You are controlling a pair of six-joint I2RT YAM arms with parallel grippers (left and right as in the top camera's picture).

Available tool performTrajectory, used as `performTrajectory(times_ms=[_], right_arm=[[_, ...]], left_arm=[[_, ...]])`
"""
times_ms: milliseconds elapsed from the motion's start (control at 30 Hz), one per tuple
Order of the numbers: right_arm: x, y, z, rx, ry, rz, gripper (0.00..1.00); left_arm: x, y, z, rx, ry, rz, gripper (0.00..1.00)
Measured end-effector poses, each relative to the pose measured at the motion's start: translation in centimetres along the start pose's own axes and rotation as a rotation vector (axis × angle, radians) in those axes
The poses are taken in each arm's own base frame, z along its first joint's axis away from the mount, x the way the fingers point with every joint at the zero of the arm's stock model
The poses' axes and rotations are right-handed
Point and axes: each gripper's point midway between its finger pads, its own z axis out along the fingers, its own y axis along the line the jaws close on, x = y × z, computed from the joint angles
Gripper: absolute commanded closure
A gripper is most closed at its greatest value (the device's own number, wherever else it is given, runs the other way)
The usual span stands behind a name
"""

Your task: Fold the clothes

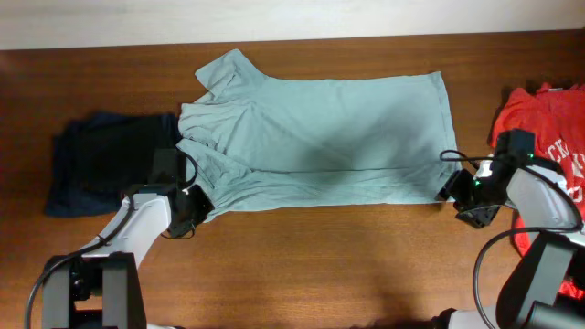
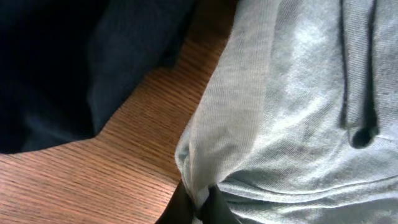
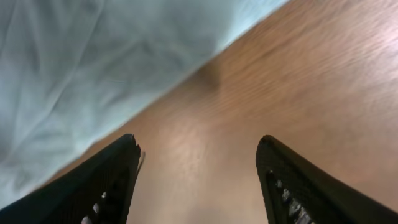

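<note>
left claw (image 2: 200, 208) pinches a bunched near corner of the pale grey-blue t-shirt (image 1: 320, 137), which lies spread lengthwise across the middle of the wooden table (image 1: 320, 265). right claw (image 3: 198, 146) stands spread over bare wood just beside the shirt's other near corner, gripping nothing. the fold looks barely begun. navy shirt (image 1: 91, 164), left, and red shirt (image 1: 539, 114), right, seem next in line.

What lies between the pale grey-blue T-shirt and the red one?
Bare table and the right gripper, at the near corner of the grey-blue T-shirt; the red T-shirt starts beyond it. Seen overhead.
</note>
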Motion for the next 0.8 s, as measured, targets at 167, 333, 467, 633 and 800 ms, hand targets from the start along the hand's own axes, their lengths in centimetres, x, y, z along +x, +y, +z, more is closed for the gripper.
performTrajectory(times_ms=[167, 333, 467, 633, 800], right_arm=[[-1.1, -0.4, 1.5, 0.018, -0.025, 0.053, 0.37], [-1.9, -0.8, 3.5, 0.029, -0.014, 0.131, 0.48], [-3.6, 0.1, 3.8, -0.010, -0.062, 0.158, 0.63], [-4.7, 0.7, 4.1, -0.041, -0.085, 0.155, 0.96], [-3.7, 0.4, 4.1, -0.027, -0.046, 0.156, 0.96]], left_arm=[[0.0, 0.0, 0.0, -0.001, 0.002, 0.000, 0.99], [0.0, 0.0, 0.0, -0.001, 0.001, 0.000, 0.99], [0.0, 0.0, 0.0, -0.001, 0.001, 0.000, 0.99], [0.1, 0.0, 0.0, -0.003, 0.004, 0.000, 1.00], [0.9, 0.6, -0.4, -0.032, 0.049, -0.004, 1.00]])
